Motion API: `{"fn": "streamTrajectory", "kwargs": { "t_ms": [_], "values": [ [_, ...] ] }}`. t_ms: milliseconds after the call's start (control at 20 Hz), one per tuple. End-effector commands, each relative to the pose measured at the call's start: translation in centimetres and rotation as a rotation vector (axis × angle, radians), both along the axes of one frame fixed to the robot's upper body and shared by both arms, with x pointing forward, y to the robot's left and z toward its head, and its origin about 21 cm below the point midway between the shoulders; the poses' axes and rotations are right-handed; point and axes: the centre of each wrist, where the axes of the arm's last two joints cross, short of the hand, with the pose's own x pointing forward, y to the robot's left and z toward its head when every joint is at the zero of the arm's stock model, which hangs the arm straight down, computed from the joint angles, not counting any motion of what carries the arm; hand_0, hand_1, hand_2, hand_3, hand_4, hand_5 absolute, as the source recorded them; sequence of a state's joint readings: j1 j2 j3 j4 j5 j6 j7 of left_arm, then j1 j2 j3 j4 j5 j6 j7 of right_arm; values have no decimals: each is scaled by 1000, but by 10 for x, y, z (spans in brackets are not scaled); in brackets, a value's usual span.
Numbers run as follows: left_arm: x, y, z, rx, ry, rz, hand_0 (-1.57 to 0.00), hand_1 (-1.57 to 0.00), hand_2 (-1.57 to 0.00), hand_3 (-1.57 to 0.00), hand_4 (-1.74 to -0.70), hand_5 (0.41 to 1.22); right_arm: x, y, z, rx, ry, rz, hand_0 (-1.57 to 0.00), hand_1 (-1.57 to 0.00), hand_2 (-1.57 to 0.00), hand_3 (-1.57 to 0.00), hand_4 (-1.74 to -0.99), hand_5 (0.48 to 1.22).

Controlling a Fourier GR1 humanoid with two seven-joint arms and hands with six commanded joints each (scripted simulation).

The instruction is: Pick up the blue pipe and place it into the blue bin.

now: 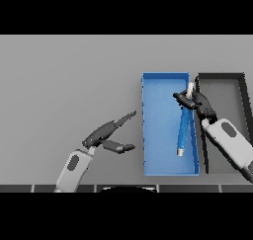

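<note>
The blue pipe (185, 125) has pale ends and hangs over the right side of the blue bin (157, 130), running from near the bin's far right corner down toward its middle. My right hand (196, 103) is shut on the pipe's upper end, just over the bin's right wall. My left hand (107, 134) is open, fingers stretched out, over the table to the left of the bin.
A dark grey bin (240, 93) stands right beside the blue bin, on its right. My right forearm (228, 140) crosses over it. Grey table (64, 81) spreads to the left and back.
</note>
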State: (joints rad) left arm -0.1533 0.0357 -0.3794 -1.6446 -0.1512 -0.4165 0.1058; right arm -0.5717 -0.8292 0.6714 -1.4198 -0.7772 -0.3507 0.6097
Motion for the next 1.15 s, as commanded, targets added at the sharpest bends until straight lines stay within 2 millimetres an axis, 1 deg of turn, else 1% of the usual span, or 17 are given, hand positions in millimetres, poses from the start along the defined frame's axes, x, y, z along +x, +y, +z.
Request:
{"fn": "streamTrajectory", "kwargs": {
  "t_ms": [0,100,150,200,400,550,750,800,900,950,1050,1100],
  "values": [
    [-2,-3,-2,3,8,-2,1,1,1,1,-879,430,0,2,-1,-34,29,35,-383,-350,-350,-206,-1219,1137],
    [-1,-6,-2,0,14,-2,1,1,1,1,-884,429,-1,7,2,-112,59,122,-245,-223,-224,-131,-1142,1030],
    [0,-6,1,2,13,2,1,1,1,1,-886,428,-1,11,1,-136,65,150,-196,-179,-179,-105,-1110,979],
    [-1,-5,-1,6,19,-1,1,1,1,1,-886,428,-1,10,2,-148,70,154,-156,-143,-143,-84,-1083,934],
    [-3,-8,-1,-2,11,-5,1,1,1,1,-885,427,-6,10,1,-206,82,186,-63,-58,-58,-34,-1056,817],
    [-1,-7,-2,4,12,-1,1,1,1,1,-887,429,-4,12,-2,-228,82,196,-32,-29,-29,-17,-1038,734],
    [1,-6,0,5,7,12,1,1,1,1,-887,431,-6,10,-8,-249,90,202,-13,-11,-11,-6,-1022,672],
    [-1,-4,-4,5,9,10,1,1,1,1,-886,431,-6,8,-8,-250,87,209,-10,-9,-9,-5,-1020,666],
    [2,-4,-1,15,7,4,1,1,1,1,-885,431,-8,10,-3,-238,82,224,-6,-5,-5,-3,-1022,661],
    [3,-3,0,14,4,9,1,1,1,1,-885,431,-6,9,-1,-243,84,224,-6,-5,-5,-3,-1022,658],
    [3,-6,-3,9,8,8,1,1,1,1,-885,431,-4,12,-7,-252,92,224,-6,-5,-5,-3,-1022,649],
    [3,-6,-5,10,8,7,1,1,1,1,-885,431,-2,10,-4,-245,89,218,-6,-5,-5,-3,-1022,643]
  ]
}}
